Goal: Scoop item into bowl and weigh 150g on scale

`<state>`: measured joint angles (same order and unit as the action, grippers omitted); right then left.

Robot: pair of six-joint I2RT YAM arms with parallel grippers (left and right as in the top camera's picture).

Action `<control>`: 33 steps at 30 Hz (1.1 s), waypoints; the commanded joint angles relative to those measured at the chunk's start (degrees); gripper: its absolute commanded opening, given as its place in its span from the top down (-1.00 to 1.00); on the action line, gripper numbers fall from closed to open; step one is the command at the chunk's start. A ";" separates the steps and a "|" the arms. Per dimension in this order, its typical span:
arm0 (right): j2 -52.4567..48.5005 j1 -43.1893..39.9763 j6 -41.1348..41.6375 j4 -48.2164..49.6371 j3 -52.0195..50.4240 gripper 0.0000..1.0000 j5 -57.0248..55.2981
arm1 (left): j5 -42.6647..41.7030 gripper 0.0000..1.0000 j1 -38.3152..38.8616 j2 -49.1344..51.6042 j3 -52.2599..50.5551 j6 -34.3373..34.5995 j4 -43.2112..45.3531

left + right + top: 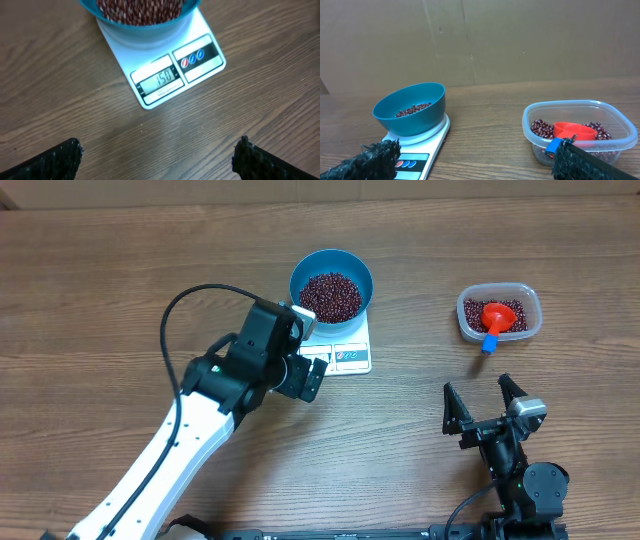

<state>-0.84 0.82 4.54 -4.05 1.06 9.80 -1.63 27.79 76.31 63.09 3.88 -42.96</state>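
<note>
Blue bowl (pixel 331 268) of beans (pixel 331 296) sitting on the scale (pixel 350 357), display showing 150, left hand (pixel 157 152) hovering released beside it, right hand (pixel 478 394) waiting released near the clear tub (pixel 527 298) holding a red scoop (pixel 497 317)

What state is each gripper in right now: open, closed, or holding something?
Left gripper: open, holding nothing.
Right gripper: open, holding nothing.

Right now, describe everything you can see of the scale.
The scale is a flat white rectangular slab, plastic-looking, lying level on the wooden table. Along one edge sit a small display that appears to read 150 and a label with red and blue marks. The blue bowl of beans stands on it. Nothing else touches it.
</note>
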 commanded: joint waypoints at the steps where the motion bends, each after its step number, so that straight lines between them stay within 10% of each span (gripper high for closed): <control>1: 0.68 0.35 0.57 0.15 -0.61 -1.00 -0.63 | 0.39 -0.99 0.35 -5.73 -0.04 -1.31 0.37; 33: 0.68 0.35 0.59 0.15 -0.61 -1.00 -0.63 | 0.07 -0.99 -24.55 -34.80 -8.13 1.14 11.63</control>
<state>-0.84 0.84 4.54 -4.08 1.06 9.80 -1.08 5.06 44.82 59.31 4.38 -34.06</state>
